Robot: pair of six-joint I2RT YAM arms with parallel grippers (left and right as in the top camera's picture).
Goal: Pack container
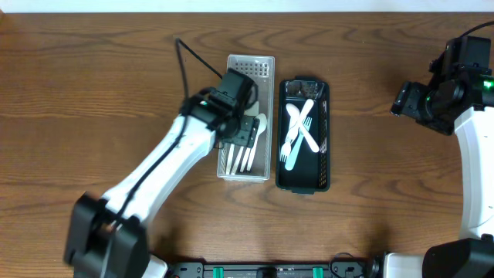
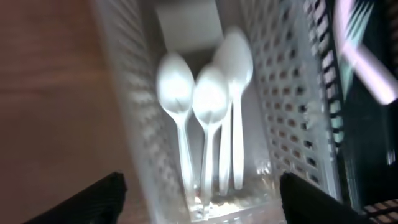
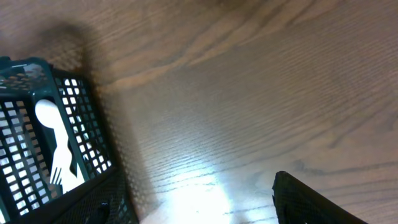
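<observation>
A white perforated basket (image 1: 265, 66) stands mid-table with white plastic spoons (image 1: 245, 154) lying in its near half. A black perforated basket (image 1: 325, 147) stands right beside it and holds crossed white and light-blue forks and a spoon (image 1: 299, 131). My left gripper (image 1: 248, 130) hovers over the white basket, open and empty. In the left wrist view four spoons (image 2: 209, 99) lie in the white basket (image 2: 283, 118) between my spread fingers (image 2: 199, 205). My right gripper (image 1: 401, 100) is open and empty over bare table at the right; its wrist view (image 3: 199, 199) shows the black basket's corner (image 3: 31, 118).
The wooden table (image 1: 93, 93) surrounds both baskets. A black cable (image 1: 189, 58) runs along the left arm above the table. The right arm's body (image 1: 471, 139) stands along the right edge.
</observation>
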